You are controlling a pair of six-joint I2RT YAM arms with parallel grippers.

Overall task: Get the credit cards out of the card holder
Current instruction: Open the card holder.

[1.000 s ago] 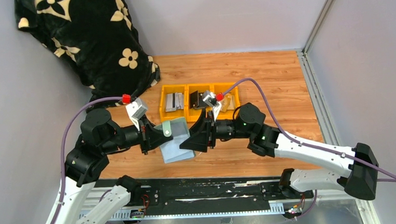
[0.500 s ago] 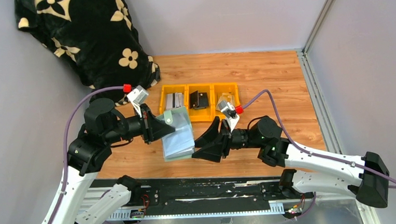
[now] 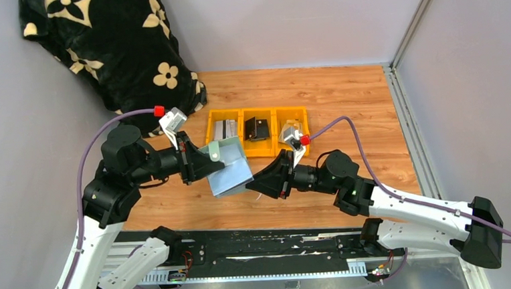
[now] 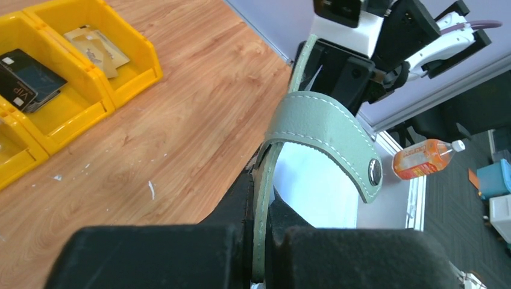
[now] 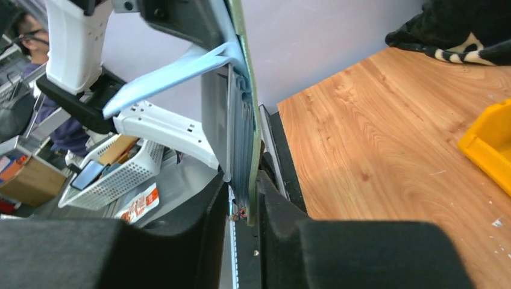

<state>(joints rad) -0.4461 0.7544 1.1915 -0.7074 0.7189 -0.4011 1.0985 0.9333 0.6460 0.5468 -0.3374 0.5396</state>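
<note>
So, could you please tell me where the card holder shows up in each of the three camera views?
Top external: card holder at centre, just below the yellow bins.
Left wrist: card holder at centre, edge-on, strap curling right; bins upper left.
Right wrist: card holder left of centre, edge-on and upright; a bin corner at the right edge.
Shared landmark: the yellow bins.
</note>
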